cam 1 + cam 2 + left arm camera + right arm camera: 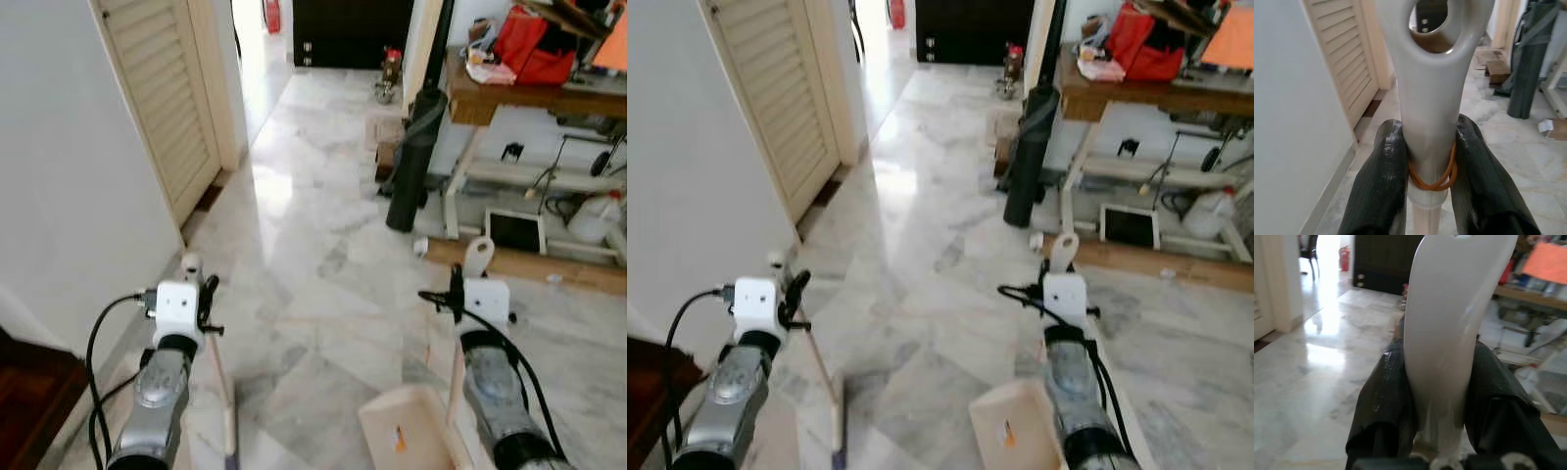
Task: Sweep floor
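Broom handle [1432, 98], pale glossy plastic with an oval hanging hole at its tip, stands upright, clamped between the two black textured fingers [1378, 186] of the left gripper [201, 294]; an orange rubber band [1432, 178] loops the handle where it joins a cream shaft. From the head camera, that shaft [223, 392] slants down over the grey-veined marble floor [313, 225] beside a white wall [69, 166]. The right gripper [1437, 396] likewise pinches a smooth white handle [1449, 328], which leads down to a cream dustpan [411, 431] bearing a small orange label, unreadable. The head camera shows the wider setting: a louvred door [162, 108], a dark rolled mat [416, 147] leaning on a wooden bench [529, 93], and a red bag [534, 44] on top.
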Controlling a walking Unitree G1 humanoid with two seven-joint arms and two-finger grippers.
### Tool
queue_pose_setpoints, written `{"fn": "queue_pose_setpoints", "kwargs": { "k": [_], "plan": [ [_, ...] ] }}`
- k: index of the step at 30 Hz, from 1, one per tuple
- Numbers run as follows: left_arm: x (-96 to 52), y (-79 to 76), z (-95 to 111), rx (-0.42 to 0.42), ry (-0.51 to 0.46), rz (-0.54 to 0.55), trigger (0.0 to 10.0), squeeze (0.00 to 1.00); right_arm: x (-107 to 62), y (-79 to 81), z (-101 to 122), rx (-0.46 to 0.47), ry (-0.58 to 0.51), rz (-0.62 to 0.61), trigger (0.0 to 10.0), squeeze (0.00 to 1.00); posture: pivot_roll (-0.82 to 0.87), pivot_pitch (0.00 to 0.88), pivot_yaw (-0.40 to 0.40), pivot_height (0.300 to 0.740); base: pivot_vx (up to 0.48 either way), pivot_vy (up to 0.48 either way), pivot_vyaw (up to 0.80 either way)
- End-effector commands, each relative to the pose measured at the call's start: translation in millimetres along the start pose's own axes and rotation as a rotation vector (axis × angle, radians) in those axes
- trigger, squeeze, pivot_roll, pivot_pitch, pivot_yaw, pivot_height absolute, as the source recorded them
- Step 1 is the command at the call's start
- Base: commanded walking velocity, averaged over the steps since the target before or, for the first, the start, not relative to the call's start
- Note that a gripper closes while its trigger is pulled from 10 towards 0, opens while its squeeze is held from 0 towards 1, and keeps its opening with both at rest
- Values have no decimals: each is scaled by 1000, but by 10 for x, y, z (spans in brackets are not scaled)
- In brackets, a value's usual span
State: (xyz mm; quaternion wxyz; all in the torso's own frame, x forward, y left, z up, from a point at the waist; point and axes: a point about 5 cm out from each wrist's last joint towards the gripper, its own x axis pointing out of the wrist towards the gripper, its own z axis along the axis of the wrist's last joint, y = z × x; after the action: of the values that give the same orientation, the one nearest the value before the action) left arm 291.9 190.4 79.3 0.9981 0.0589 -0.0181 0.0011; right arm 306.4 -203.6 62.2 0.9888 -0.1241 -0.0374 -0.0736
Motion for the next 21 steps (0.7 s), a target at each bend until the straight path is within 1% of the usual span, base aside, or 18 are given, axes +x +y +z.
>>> {"fn": "queue_pose_setpoints", "kwargs": {
  "k": [1, 5, 21],
  "plan": [
    [12, 48, 67, 18, -37, 8, 10000, 0, 50, 25, 88, 23, -38, -1, 10000, 0, 140, 0, 16, 740, 0, 0, 0],
    [10, 43, 66, 17, -38, 8, 10000, 0, 49, 19, 82, 23, -33, -3, 10000, 0, 140, 0, 14, 740, 0, 0, 0],
    [4, 36, 58, 12, -37, 11, 10000, 0, 53, -1, 67, 10, -20, -2, 10000, 0, 135, 0, 11, 740, 0, 0, -800]
  ]
}}
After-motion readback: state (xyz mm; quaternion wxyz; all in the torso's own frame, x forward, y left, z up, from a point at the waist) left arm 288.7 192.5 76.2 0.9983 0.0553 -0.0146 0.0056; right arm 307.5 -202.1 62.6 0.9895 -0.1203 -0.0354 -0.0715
